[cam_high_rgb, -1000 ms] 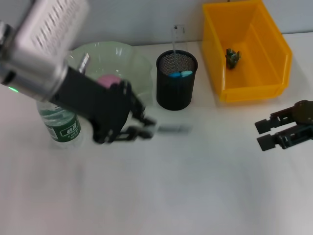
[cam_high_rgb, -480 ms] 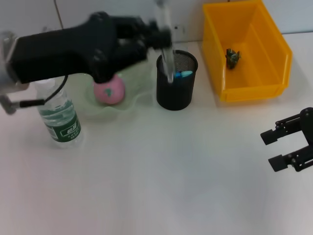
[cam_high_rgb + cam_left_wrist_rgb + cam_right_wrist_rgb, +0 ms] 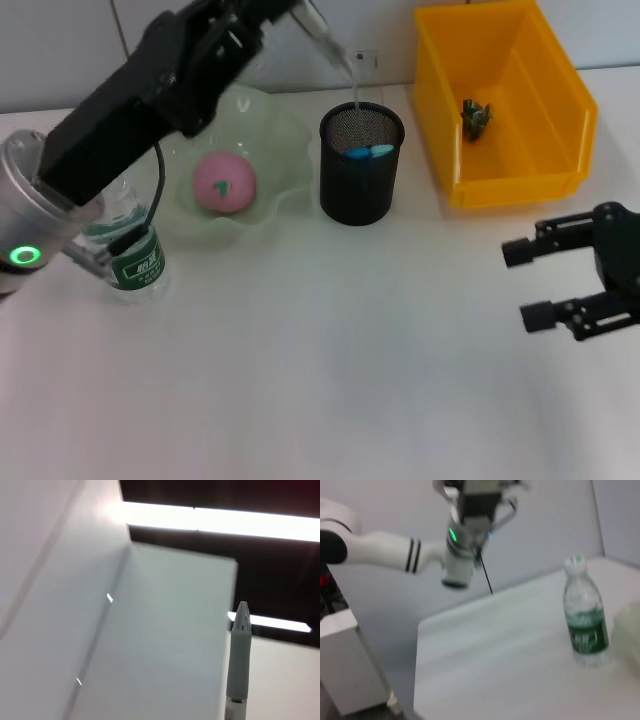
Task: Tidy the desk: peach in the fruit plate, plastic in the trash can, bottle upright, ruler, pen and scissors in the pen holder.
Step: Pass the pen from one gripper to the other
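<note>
Left arm raised high, claw (image 3: 290, 12) at rear; right claw (image 3: 535, 283) low, fingers spread

Left gripper (image 3: 300, 12) holding pen (image 3: 328, 40) above pen holder (image 3: 361, 165), right gripper (image 3: 540, 283) jaws spread

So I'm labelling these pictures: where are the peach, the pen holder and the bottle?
peach (image 3: 224, 183), head view, middle of its pink skin.
pen holder (image 3: 359, 180), head view, front of the black mesh wall.
bottle (image 3: 585, 630), right wrist view, its green label.
</note>
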### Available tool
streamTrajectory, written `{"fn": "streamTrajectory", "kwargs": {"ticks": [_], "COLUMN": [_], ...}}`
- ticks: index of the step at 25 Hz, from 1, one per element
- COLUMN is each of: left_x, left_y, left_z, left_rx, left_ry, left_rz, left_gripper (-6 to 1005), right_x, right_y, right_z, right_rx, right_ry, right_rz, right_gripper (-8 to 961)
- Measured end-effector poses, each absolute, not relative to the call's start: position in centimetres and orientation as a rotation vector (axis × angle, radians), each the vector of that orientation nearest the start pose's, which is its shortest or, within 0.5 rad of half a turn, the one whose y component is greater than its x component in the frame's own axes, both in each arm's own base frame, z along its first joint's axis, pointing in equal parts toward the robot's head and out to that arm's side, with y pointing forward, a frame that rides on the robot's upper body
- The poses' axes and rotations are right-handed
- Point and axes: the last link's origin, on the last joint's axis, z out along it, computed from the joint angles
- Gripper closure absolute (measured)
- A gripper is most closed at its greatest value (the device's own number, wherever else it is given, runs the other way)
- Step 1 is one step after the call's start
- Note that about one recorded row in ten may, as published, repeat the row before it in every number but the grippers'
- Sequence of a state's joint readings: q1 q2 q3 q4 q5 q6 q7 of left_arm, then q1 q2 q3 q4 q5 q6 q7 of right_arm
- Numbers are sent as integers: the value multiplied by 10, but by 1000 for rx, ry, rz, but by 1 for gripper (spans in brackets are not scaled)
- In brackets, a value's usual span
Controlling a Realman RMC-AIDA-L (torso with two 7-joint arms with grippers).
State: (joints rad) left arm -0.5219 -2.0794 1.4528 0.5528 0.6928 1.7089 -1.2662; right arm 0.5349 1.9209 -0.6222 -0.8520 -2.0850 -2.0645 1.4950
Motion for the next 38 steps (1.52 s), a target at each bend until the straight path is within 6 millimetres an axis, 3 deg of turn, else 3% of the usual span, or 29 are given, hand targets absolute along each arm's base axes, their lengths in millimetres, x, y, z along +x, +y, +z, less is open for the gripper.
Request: {"fn": "streamTrajectory", "kwargs": {"ticks": [2,3,5,7,11,13,18,26,38], "left_x": [-144,-146,-146,-148,-148,-147,-148,-146,-141], "left_y": [316,318,318,322,323,328,326,321,315], "left_z": [3,-2,-2,-11,-14,-21,-20,-31,-36], "left_rx": [-2359,-2258,-2258,-2109,-2083,-1962,-1857,-1824,-1786], "left_ry": [-396,-443,-443,-556,-595,-754,-864,-1016,-1087], "left_rz": [-1920,-1962,-1962,-1981,-1983,-2020,-2091,-2124,-2163], "left_gripper": [826,826,826,826,826,826,826,827,827], "right_x": [252,252,252,253,250,250,245,228,211], "right_y": [297,296,295,295,296,297,301,311,323], "right_z": [90,85,81,73,52,50,42,27,12], "right_rx": [-3012,-2961,-2930,-2864,-2759,-2733,-2529,-2285,-2094], "right_ry": [409,354,314,243,102,70,-88,-310,-391], "right_rz": [705,766,797,849,920,943,1085,1166,1205], "right_gripper": [285,286,286,287,289,289,291,294,298]}}
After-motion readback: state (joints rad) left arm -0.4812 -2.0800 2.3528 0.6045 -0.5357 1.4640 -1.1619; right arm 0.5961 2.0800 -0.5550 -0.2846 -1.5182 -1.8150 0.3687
